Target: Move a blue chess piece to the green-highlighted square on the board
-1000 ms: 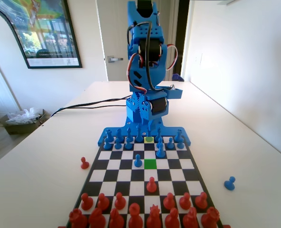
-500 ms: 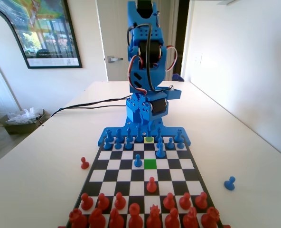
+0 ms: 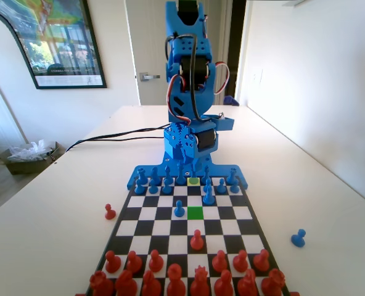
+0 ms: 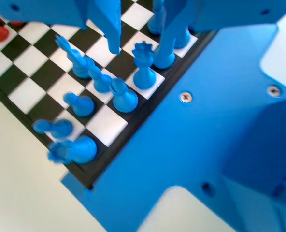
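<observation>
In the wrist view my gripper (image 4: 140,41) hangs open over the blue back rows of the board (image 4: 17,77), with nothing held. A crowned blue piece (image 4: 144,70) stands just below the gap between the jaws. The slim blue chess piece (image 4: 78,63) with a small knobbed top stands left of the left jaw, apart from it. In the fixed view the blue arm (image 3: 188,92) is folded above the far end of the board (image 3: 251,228). The green-highlighted square (image 3: 195,212) lies bare in the fourth row from the arm, with a blue pawn (image 3: 179,209) just left of it.
A paler yellow-green square (image 3: 193,181) sits in the back row. A red pawn (image 3: 196,239) stands mid-board in front of the red ranks (image 3: 176,274). Off the board lie a red pawn (image 3: 110,212) on the left and a blue pawn (image 3: 298,238) on the right.
The arm's upper joints have shifted very slightly downward. No piece has moved.
</observation>
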### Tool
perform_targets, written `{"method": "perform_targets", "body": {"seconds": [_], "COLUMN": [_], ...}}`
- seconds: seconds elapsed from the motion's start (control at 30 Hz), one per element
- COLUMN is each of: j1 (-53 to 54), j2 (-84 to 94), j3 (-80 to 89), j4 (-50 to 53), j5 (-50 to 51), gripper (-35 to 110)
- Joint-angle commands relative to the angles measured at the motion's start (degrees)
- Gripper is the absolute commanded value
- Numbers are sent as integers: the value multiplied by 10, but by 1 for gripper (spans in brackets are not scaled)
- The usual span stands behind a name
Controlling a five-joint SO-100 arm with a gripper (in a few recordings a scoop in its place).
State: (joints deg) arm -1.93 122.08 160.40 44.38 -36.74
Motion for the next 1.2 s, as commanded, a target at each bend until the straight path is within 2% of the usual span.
{"method": "perform_targets", "body": {"seconds": [0.0,0.9,1.17], "j1": [-6,-5,4], "j2": [1,-4,-4], "j3": [2,10,-54], "j4": [-4,-23,19], "j5": [-4,-18,-9], "gripper": [12,1,1]}}
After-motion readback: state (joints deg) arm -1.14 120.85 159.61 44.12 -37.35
